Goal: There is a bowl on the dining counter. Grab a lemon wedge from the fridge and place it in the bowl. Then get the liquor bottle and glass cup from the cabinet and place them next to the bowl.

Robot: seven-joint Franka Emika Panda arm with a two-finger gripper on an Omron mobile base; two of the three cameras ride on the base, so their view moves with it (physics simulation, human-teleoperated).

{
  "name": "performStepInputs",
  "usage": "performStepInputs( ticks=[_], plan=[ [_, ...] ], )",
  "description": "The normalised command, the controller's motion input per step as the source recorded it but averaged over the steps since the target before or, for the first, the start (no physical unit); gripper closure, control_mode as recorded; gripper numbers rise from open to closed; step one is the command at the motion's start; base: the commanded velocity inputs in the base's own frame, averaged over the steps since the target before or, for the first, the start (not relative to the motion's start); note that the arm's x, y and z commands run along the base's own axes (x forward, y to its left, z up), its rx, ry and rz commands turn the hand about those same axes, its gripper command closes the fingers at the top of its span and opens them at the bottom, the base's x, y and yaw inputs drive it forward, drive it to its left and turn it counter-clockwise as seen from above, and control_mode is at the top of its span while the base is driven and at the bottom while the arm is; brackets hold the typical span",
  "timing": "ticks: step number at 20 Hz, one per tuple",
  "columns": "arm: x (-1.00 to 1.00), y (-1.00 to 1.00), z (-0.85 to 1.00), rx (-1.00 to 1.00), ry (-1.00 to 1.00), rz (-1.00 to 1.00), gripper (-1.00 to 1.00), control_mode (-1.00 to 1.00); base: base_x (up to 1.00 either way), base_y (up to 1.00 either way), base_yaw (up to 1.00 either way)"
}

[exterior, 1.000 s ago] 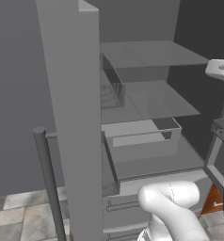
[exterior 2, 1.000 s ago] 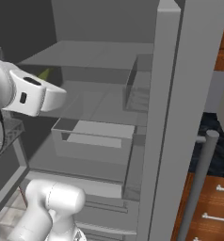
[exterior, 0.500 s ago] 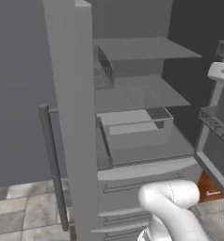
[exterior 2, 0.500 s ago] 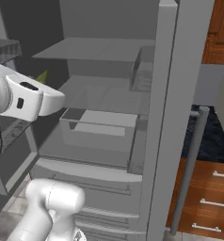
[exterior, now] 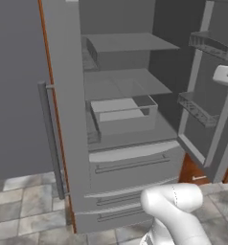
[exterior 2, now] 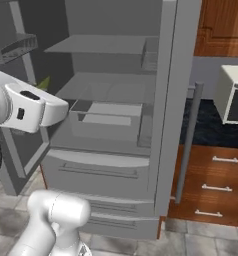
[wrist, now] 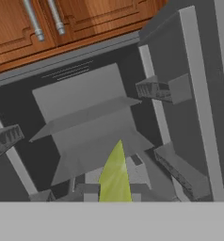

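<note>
White rounded arm (exterior 2: pixel 51 220); dark joint bands; black markings.

Three views toward open fridge (exterior: pixel 125 119)

Grey fridge (exterior: pixel 120 158) open; yellow-green lemon wedge (wrist: pixel 115 176) upright before its shelves

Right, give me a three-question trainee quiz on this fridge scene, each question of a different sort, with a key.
1. True or false: both upper doors of the fridge stand open.
2. Multiple choice: the yellow-green lemon wedge in the hand view sits A) at the bottom centre, close to the camera, B) on the floor tiles, C) on top of the wooden cabinet.
3. Fill in: in the right base view, the drawers to the right of the fridge are made of ____.

Key: 1 true; 2 A; 3 wood.
</note>
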Motion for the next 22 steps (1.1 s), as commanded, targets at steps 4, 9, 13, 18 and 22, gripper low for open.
performStepInputs(
  ticks=[4, 9, 13, 18, 22],
  plan=[
    [0.0, 0.0, 0.0, 0.0, 0.0, 0.0, 1.0, 1.0, -0.62, 0.29, -0.31],
    [0.0, 0.0, 0.0, 0.0, 0.0, 0.0, 1.0, 1.0, -0.11, 0.8, -0.29],
    [0.0, 0.0, 0.0, 0.0, 0.0, 0.0, 1.0, 1.0, 0.42, 0.79, 0.0],
    [0.0, 0.0, 0.0, 0.0, 0.0, 0.0, 1.0, 1.0, -0.25, 0.17, -0.27],
    [0.0, 0.0, 0.0, 0.0, 0.0, 0.0, 1.0, 1.0, -0.58, 0.0, -0.53]
  ],
)
